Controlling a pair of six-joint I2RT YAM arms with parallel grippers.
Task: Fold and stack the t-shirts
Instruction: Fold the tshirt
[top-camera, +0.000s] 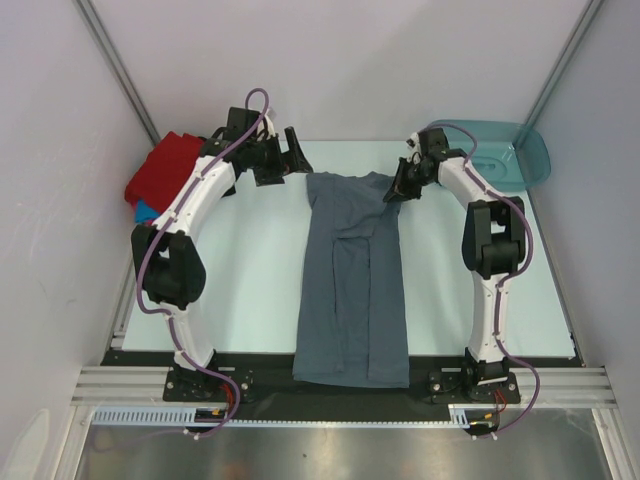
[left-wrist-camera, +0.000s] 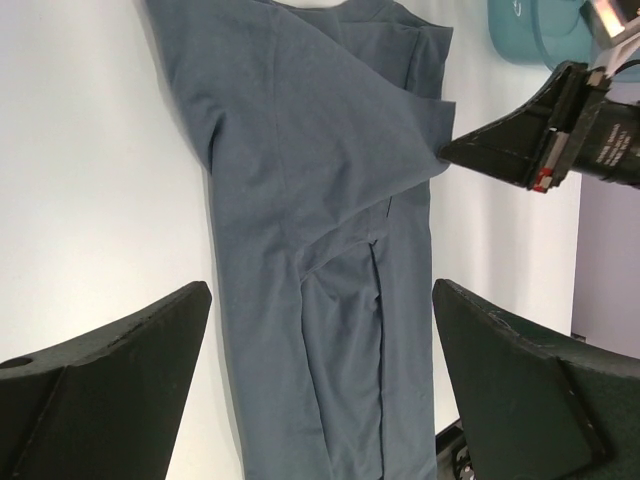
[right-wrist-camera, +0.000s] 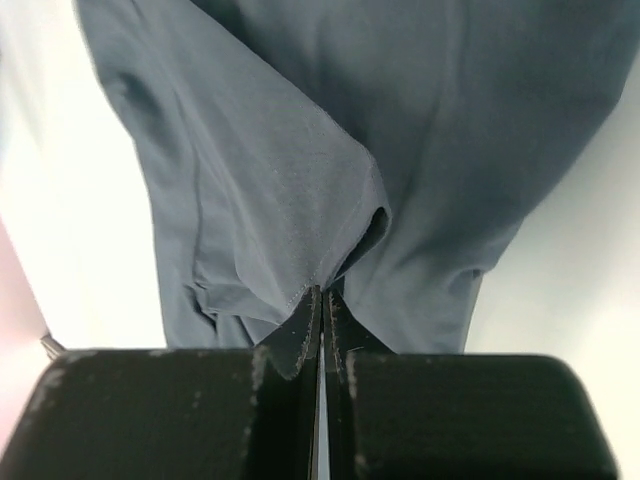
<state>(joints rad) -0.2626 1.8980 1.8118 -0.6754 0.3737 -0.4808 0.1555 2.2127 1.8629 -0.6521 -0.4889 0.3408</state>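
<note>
My right gripper (right-wrist-camera: 322, 300) is pressed together on the hemmed edge of a sleeve of the slate grey-blue t-shirt (top-camera: 350, 290), pinching it at the shirt's far right corner, with the sleeve cloth draped back over the body of the shirt. My left gripper (top-camera: 285, 160) hangs spread wide and holding nothing, above the tabletop (top-camera: 250, 280) just off the shirt's far left corner. The shirt lies lengthwise down the middle as a long, narrow strip, neck end far from me, and its bottom hem hangs over the near edge between my two bases. Its left long edge runs fairly straight; the right side shows a folded-in layer with a seam line down it. Bare tabletop runs along both long sides of the shirt, between it and each arm. A red t-shirt (top-camera: 165, 165) and a bright blue t-shirt (top-camera: 147, 211) are heaped at the far left edge, behind my left arm, and the teal tub (top-camera: 515, 155) sits at the far right corner.
</note>
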